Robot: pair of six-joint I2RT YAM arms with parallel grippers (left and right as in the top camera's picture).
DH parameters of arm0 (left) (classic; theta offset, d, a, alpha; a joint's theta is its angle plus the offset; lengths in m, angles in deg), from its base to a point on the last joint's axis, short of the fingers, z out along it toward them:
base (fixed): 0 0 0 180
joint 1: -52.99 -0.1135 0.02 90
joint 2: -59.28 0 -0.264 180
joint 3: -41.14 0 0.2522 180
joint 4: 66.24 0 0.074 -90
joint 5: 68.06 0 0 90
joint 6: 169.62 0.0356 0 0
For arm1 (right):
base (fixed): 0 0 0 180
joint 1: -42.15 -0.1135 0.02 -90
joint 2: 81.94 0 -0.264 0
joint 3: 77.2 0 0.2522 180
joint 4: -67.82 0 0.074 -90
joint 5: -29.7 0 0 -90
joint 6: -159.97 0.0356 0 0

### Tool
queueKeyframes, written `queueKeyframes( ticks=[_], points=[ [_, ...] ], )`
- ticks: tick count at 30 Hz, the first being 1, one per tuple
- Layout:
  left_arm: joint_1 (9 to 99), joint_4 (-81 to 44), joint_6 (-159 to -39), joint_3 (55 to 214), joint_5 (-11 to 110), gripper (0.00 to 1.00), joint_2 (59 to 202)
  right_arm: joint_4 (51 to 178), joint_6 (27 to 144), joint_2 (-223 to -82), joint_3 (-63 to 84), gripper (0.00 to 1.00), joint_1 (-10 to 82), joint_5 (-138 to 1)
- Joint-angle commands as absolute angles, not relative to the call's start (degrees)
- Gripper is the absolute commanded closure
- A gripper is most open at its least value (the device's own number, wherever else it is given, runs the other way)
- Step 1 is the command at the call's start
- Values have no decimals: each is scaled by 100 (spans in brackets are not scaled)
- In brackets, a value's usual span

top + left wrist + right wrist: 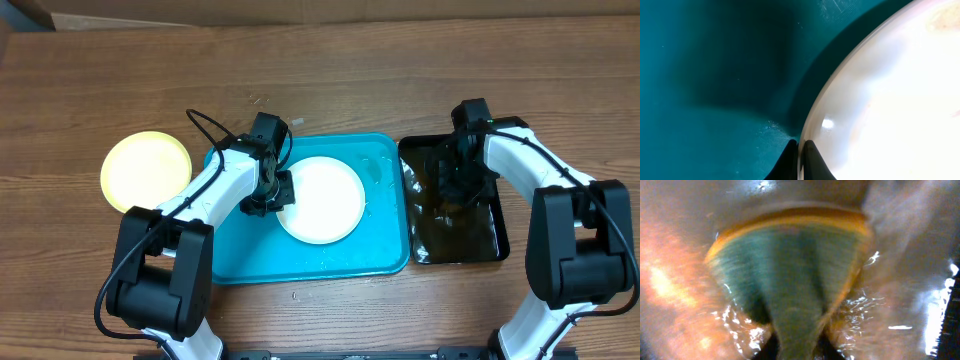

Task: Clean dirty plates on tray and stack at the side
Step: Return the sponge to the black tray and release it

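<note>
The left gripper (800, 150), clamped on the white plate's (322, 198) rim in the centre blue tray (390, 255), should hold firm while the right gripper (792, 347), pinching the wet sponge (790, 270) in the right-hand black tray (490, 245), lifts across gently.

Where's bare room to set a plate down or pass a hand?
Free: table behind both trays; turquoise tray, near strip in front of the white plate. Crowded: left fingers on that plate's rim; right fingers and sponge fill part of the black tray.

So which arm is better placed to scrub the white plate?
Right: the right hand seems to pinch a green-and-yellow sponge in the glossy black tray; the left hand clamps the round white plate's rim.
</note>
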State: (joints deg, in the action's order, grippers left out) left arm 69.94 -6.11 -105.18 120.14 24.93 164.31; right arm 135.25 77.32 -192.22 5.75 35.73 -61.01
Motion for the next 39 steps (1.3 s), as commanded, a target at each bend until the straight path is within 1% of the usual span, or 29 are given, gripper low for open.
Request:
queueKeyframes(
  ticks=[1,2,5,6,7,8,9,10,11,12,13,15,16,21,23,24,25,26,27,28,29,30,32,33,34,37,38,39],
  points=[
    [7027,-651,-10494,11977,2493,95,16490,13595,7745,-19406,372,30,3547,-6283],
    [7027,-651,-10494,11977,2493,95,16490,13641,7745,-19406,383,29,3547,-6294],
    [7027,-651,-10494,11977,2493,95,16490,13746,7745,-19406,426,29,3547,-6294],
    [7027,-651,-10494,11977,2493,95,16490,13752,7745,-19406,431,32,3547,-6294],
    [7027,-651,-10494,11977,2493,95,16490,13778,7745,-19406,442,43,3547,-6294],
    [7027,-651,-10494,11977,2493,95,16490,13800,7743,-19406,446,66,3547,-6294],
    [7027,-651,-10494,11977,2493,94,16490,13807,7743,-19406,446,91,3547,-6292],
    [7027,-651,-10494,11977,2493,94,16490,13807,7743,-19406,446,96,3547,-6294],
    [7027,-651,-10494,11977,2493,94,16490,13800,7743,-19406,446,96,3547,-6292],
    [7027,-651,-10494,11977,2493,94,16490,13787,7741,-19406,446,93,3547,-6289],
    [7027,-651,-10494,11977,2493,94,16490,13757,7741,-19406,453,62,3547,-6289],
    [7027,-651,-10494,11977,2493,94,16490,13687,7741,-19406,479,44,3547,-6268],
    [7027,-653,-10494,11977,2493,94,16490,13619,7739,-19406,496,41,3547,-6222],
    [7027,-651,-10494,11977,2493,94,16490,13326,7745,-19406,597,42,3547,-5977],
    [7027,-651,-10494,11977,2493,94,16490,13278,7745,-19406,597,50,3547,-5994],
    [7027,-651,-10494,11977,2493,94,16490,13269,7745,-19406,597,64,3547,-5994],
    [7027,-651,-10494,11977,2493,94,16490,13260,7743,-19406,597,86,3547,-5994],
    [7027,-651,-10494,11977,2493,94,16490,13258,7743,-19406,597,96,3547,-5994],
    [7027,-653,-10494,11977,2493,94,16490,13258,7743,-19406,597,96,3547,-5992],
    [7027,-651,-10494,11977,2493,94,16490,13254,7743,-19406,597,91,3547,-5992],
    [7027,-653,-10494,11977,2493,94,16490,13230,7743,-19406,597,62,3547,-5992],
    [7027,-653,-10494,11977,2493,93,16490,13166,7743,-19406,597,49,3547,-5992],
    [7027,-651,-10494,11977,2493,93,16490,12998,7743,-19406,597,48,3547,-5992],
    [7027,-653,-10494,11977,2493,92,16490,12865,7743,-19406,597,44,3547,-5992],
    [7027,-653,-10494,11977,2493,92,16490,12740,7745,-19408,597,43,3547,-5992],
    [7027,-651,-10494,11977,2493,92,16490,12449,7745,-19406,597,42,3547,-5992],
    [7027,-651,-10494,11977,2493,92,16490,12395,7745,-19406,597,44,3547,-5992],
    [7027,-651,-10494,11977,2493,92,16490,12369,7745,-19406,597,57,3547,-5992]
  ],
)
